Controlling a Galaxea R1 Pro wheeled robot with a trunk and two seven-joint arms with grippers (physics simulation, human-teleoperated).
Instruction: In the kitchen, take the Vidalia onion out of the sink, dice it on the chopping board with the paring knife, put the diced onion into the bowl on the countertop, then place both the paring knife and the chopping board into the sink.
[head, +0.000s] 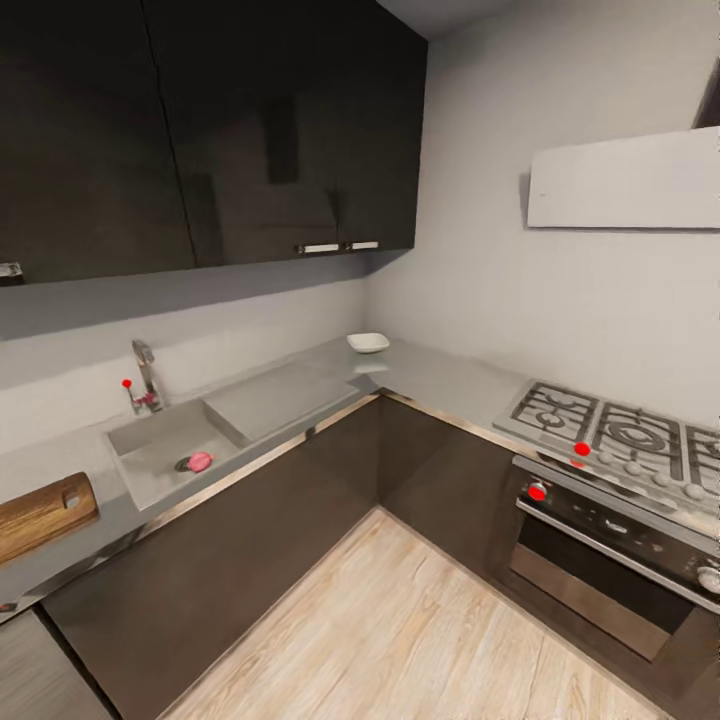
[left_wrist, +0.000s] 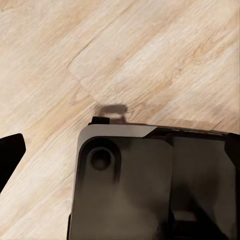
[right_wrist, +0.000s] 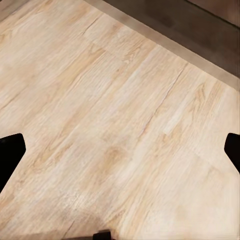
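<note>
One Vidalia onion (head: 200, 461) lies in the sink (head: 150, 440) beside the drain; one chopping board (head: 42, 514) and one bowl (head: 368, 342) sit on the desk (head: 440, 385). No readable writing. Right claw (right_wrist: 120, 150) released over floor; left claw's state I cannot tell.

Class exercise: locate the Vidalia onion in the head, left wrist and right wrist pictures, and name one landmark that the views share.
Head view: the Vidalia onion lies in the sink, beside the drain, left of centre.
Left wrist view: not in this picture.
Right wrist view: not in this picture.
Shared landmark: the light wooden floor.
</note>
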